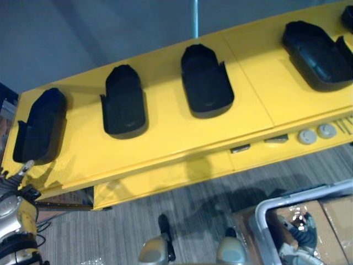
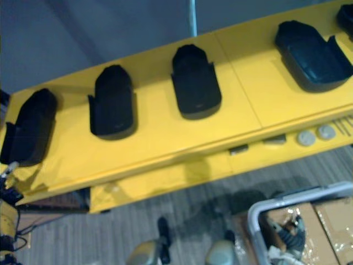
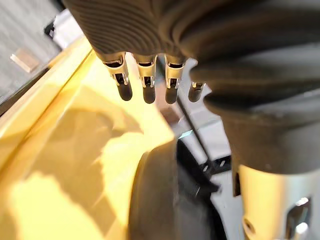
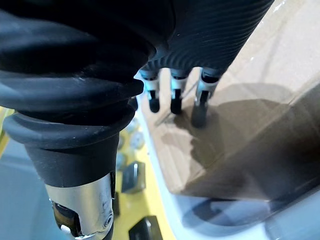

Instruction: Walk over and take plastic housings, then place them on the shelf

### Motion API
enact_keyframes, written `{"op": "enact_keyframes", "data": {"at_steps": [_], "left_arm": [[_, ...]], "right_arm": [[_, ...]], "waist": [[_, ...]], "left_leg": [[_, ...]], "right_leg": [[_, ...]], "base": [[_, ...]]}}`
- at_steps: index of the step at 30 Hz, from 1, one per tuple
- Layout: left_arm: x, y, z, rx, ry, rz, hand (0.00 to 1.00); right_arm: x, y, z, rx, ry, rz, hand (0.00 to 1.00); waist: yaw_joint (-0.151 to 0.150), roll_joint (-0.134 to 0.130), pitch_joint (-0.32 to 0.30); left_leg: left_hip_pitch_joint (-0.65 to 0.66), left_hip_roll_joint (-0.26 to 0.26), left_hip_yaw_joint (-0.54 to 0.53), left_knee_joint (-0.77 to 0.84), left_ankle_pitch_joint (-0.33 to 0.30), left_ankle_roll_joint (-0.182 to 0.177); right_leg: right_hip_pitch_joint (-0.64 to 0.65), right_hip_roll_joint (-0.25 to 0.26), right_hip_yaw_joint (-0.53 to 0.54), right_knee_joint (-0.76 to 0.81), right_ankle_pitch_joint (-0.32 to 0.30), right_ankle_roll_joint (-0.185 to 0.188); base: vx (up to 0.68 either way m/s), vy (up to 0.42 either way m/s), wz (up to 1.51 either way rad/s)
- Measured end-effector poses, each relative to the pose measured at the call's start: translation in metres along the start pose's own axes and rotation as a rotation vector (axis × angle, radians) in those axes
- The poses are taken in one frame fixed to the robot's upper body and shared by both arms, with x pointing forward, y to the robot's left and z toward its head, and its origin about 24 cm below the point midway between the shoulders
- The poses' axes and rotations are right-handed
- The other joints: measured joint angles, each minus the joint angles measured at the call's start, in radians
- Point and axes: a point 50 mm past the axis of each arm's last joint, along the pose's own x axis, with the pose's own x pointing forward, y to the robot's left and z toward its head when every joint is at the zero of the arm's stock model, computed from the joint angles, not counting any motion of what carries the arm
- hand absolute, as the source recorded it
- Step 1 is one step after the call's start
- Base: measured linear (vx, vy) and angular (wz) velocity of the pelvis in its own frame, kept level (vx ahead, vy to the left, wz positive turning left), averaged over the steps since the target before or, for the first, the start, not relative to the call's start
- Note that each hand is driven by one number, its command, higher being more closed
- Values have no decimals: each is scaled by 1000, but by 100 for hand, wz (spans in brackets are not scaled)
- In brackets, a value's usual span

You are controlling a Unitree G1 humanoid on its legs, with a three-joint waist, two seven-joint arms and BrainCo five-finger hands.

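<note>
Several black plastic housings lie in a row on the yellow shelf top [image 1: 165, 138]: one at the far left [image 1: 41, 124], one beside it [image 1: 126, 102], one in the middle [image 1: 206, 80] and one at the right [image 1: 317, 52]. My left hand [image 3: 148, 82] is by the shelf's left end, fingers straight and holding nothing. The dark rounded edge of a housing [image 3: 155, 190] shows close beside it. My right hand [image 4: 175, 95] hangs low at the right over a cardboard box [image 4: 260, 115], fingers straight and holding nothing.
A grey-framed cart [image 1: 265, 212] with cardboard boxes [image 1: 331, 221] stands on the striped floor at the lower right. Two grey discs [image 1: 307, 136] and small dark parts [image 1: 240, 148] lie on the shelf's lower yellow ledge. A grey post [image 1: 194, 16] rises behind the shelf.
</note>
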Motion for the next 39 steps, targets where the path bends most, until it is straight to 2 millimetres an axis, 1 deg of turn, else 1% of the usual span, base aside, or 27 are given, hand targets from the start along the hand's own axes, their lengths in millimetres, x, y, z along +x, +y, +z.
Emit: {"op": "enact_keyframes", "data": {"at_steps": [3,6,7,9,12,17,21,23,25,27,30,31,33,35,39], "left_arm": [[-1,2,2,-25,-21,72,0],[-5,-3,8,-53,-44,100,0],[-6,-6,8,-61,-45,98,0],[-6,-6,7,-60,-38,101,0],[-6,-6,5,-51,-18,100,0],[-5,-7,4,-52,-10,84,0],[-4,-12,6,-65,-10,64,0],[-3,-18,12,-85,-23,40,0],[-2,-30,25,-121,-51,10,0],[-2,-38,29,-130,-61,-11,0],[-4,-60,46,-136,-99,-75,0],[-3,-62,52,-120,-118,-88,0],[-3,-65,62,-130,-142,-99,0],[-2,-65,68,-129,-160,-106,0],[-1,-68,85,-145,-200,-117,0]], "right_arm": [[0,0,0,4,-8,1,0],[-1,2,0,2,-6,-5,0],[-1,1,-1,2,-3,-20,0],[-1,2,-2,0,4,-36,0],[-3,5,-4,-8,26,-38,0],[-4,9,-7,-23,42,-28,0],[-4,9,-7,-24,43,-13,0],[-4,9,-7,-24,42,-8,0],[-3,11,-5,-22,35,4,0],[-3,12,-5,-24,33,15,0],[-4,16,-6,-30,35,33,0],[-3,19,-5,-31,32,43,0],[-3,22,-5,-35,31,55,0],[-2,24,-2,-31,23,53,0],[0,29,1,-35,13,65,0]], "waist": [[0,-1,0],[-1,-3,-1],[-6,-5,-3],[-9,-11,-5],[-9,-23,-12],[-19,-40,-20],[-23,-44,-19],[-22,-49,-18],[-22,-58,-13],[-23,-64,-9],[-29,-77,-3],[-28,-87,1],[-25,-95,4],[-26,-95,4],[-22,-110,14]], "left_leg": [[-2,-1,-3,0,0,0],[-15,-8,-20,0,1,1],[-19,-16,-34,0,3,2],[-21,-20,-42,0,3,3],[-26,-20,-51,0,5,2],[-34,-20,-53,0,8,2],[-35,-20,-52,0,10,3],[-44,-20,-54,0,11,4],[-73,-20,-61,0,23,5],[-83,-21,-65,0,26,5],[-106,-30,-96,0,39,9],[-105,-34,-99,0,39,9],[-108,-40,-106,0,39,9],[-121,-42,-110,0,41,11],[-125,-45,-108,0,41,13]], "right_leg": [[1,0,-1,3,0,0],[-3,-5,-12,11,-6,7],[-3,-14,-24,22,-15,10],[-3,-19,-32,33,-21,8],[-5,-18,-37,35,-23,8],[-20,-18,-36,50,-25,4],[-24,-18,-35,54,-29,6],[-39,-19,-35,68,-38,6],[-75,-21,-39,98,-52,5],[-83,-22,-44,113,-54,4],[-91,-32,-69,132,-67,6],[-93,-37,-71,145,-75,5],[-98,-44,-80,161,-86,3],[-108,-47,-87,169,-90,2],[-108,-51,-92,174,-90,1]], "base": [[0,0,2],[-1,-1,16],[-2,-3,29],[4,-1,19],[7,-8,8],[-1,-1,1],[-16,-1,0],[-47,-8,7],[-61,-19,15],[-14,-25,13],[0,-22,29],[-1,-9,21],[-3,-22,15],[-7,-22,15],[0,-12,6]]}}
